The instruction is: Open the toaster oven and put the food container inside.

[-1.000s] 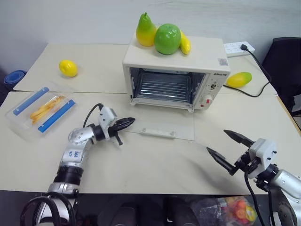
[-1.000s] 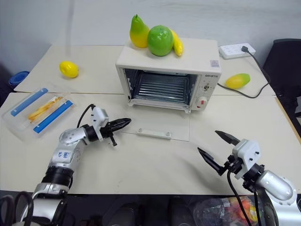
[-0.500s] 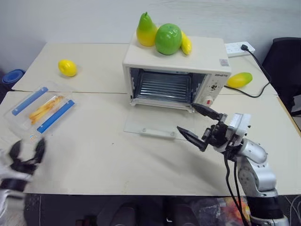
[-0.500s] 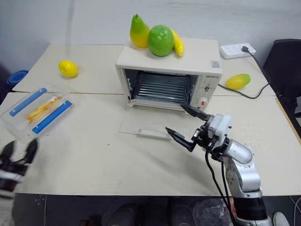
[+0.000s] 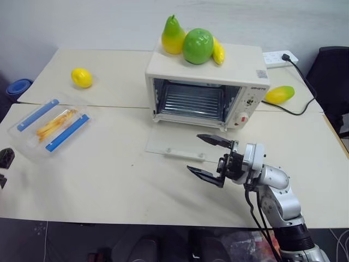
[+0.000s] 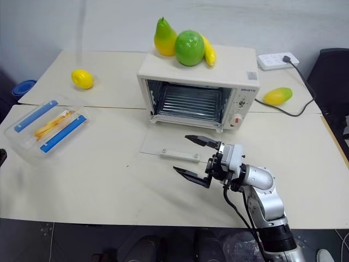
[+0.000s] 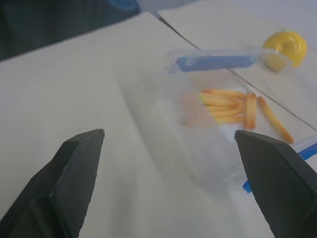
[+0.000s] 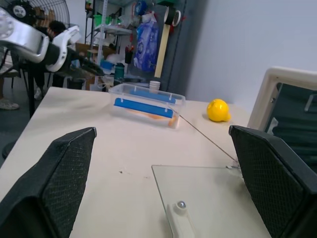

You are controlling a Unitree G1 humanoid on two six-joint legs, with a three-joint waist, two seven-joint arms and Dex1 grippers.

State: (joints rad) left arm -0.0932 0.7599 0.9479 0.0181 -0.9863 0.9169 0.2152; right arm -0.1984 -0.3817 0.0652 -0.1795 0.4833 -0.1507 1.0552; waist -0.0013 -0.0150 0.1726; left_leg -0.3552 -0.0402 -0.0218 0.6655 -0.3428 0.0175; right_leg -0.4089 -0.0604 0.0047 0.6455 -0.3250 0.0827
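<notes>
The right tool (image 5: 210, 158) hovers low over the tabletop (image 5: 120, 180) with its two black fingers spread wide apart and nothing between them, pointing across toward the robot's left. It sits just in front of the toaster oven (image 5: 207, 87), whose glass door (image 5: 180, 144) lies folded down flat on the tabletop; one finger reaches over the door's near right corner. The oven cavity stands open, its wire rack (image 5: 191, 101) bare. The left tool (image 7: 163, 193) is far off at the left edge of the tabletop, its fingers also wide apart and holding nothing, aimed at the food container (image 5: 50, 126), which lies flat just ahead of it, untouched. That container rests on the tabletop well apart from the oven and from the right tool, with a lemon (image 5: 82, 77) beyond it. A pear (image 5: 173, 35), a green apple (image 5: 197, 46) and a banana (image 5: 218, 52) sit on top of the oven, and a mango (image 5: 280, 94) lies to its right.
</notes>
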